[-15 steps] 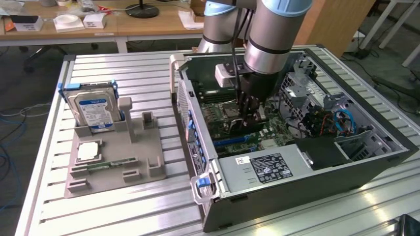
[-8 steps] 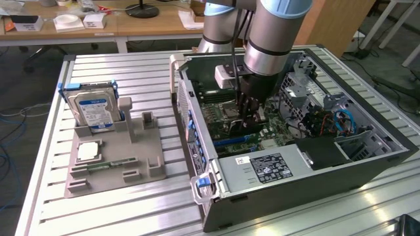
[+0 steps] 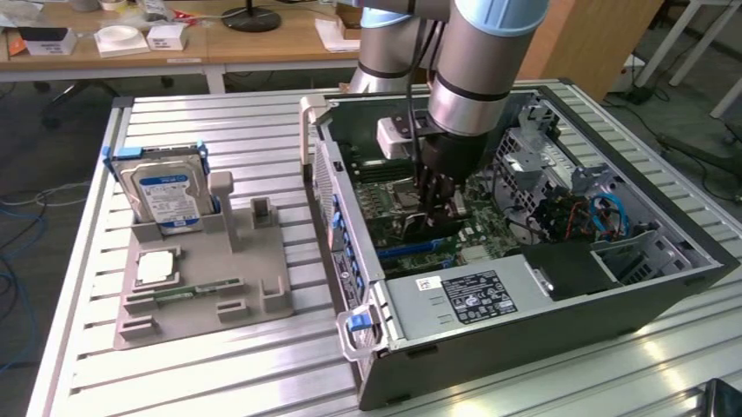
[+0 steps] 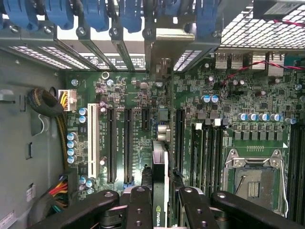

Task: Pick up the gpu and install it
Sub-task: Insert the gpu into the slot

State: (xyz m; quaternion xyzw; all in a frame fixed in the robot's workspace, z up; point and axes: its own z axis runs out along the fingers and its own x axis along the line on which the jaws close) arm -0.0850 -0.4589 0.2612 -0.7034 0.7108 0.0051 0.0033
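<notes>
- slotted aluminium table (image 3: 208,373): carries a grey holder tray (image 3: 191,317) at the exterior view's left and an open computer case (image 3: 522,334) at its right.
- hard drive (image 3: 166,193), blue-white label: upright in the tray's far slot.
- silver processor chip (image 3: 155,267) and slim green memory stick (image 3: 191,291): lying flat in the tray, near each other.
- power supply (image 3: 470,297): in the case's near corner, label up.
- motherboard (image 4: 143,95): bare processor socket (image 4: 252,179); white slot (image 4: 93,138) beside black slots.
- wooden desk (image 3: 267,43): behind, small boxes on it.

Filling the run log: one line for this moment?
phase: install | gripper: shut on gpu | location: inside PC case, above motherboard | seated: cannot tell
</notes>
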